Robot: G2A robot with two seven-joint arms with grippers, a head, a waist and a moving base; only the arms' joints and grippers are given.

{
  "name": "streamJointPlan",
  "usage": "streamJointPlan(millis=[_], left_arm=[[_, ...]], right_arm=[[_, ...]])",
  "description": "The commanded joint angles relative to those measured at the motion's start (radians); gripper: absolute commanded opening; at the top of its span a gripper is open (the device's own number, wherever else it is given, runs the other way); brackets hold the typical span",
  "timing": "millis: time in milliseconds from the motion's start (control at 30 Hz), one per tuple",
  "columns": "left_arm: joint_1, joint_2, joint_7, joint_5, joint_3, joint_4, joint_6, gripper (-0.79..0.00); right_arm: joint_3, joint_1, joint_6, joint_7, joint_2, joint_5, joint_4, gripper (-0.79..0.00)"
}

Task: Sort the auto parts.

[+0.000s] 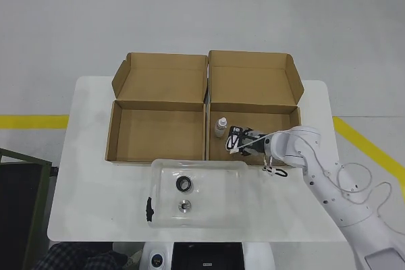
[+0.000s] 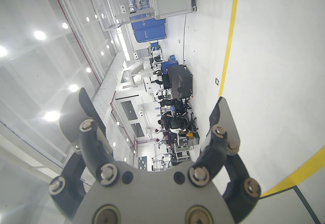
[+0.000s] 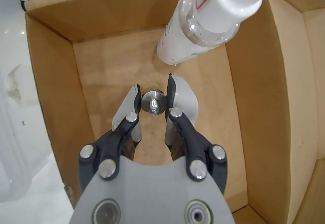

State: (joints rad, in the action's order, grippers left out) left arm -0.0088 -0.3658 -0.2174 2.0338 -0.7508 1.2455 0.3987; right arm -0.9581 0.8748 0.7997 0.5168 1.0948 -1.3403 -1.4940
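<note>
My right gripper is shut on a small round metal part just above the floor of the right cardboard box. A clear bottle with a white cap stands upright in that box, close beyond the fingertips; from above the bottle is at the box's left side and the right gripper just beside it. In the clear plastic tray lie a dark ring part and a metal round part. My left gripper is open, holding nothing, pointing off into the room.
An empty left cardboard box adjoins the right one, both with lids folded back. A small black part sits at the tray's left edge. Bare white table lies left of the tray.
</note>
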Motion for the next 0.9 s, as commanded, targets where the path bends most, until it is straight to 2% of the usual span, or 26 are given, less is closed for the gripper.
streamJointPlan(millis=[0,33,67,167,600,867], left_arm=[[0.0,0.0,0.0,0.0,0.0,0.0,0.0,0.0],[0.0,0.0,0.0,0.0,0.0,0.0,0.0,0.0],[0.0,0.0,0.0,0.0,0.0,0.0,0.0,0.0],[0.0,0.0,0.0,0.0,0.0,0.0,0.0,0.0],[0.0,0.0,0.0,0.0,0.0,0.0,0.0,0.0],[0.0,0.0,0.0,0.0,0.0,0.0,0.0,0.0]], right_arm=[[0.004,-0.002,-0.007,-0.004,0.002,-0.001,0.0,-0.406],[0.004,-0.002,-0.011,-0.006,0.002,-0.002,0.0,-0.369],[0.003,-0.002,-0.013,-0.008,0.002,-0.002,-0.002,-0.265],[-0.016,0.004,-0.023,-0.019,-0.001,0.008,-0.018,-0.2],[-0.189,0.13,-0.037,0.0,-0.039,0.14,-0.233,-0.148],[-0.226,0.23,-0.062,0.023,-0.051,0.184,-0.415,-0.108]])
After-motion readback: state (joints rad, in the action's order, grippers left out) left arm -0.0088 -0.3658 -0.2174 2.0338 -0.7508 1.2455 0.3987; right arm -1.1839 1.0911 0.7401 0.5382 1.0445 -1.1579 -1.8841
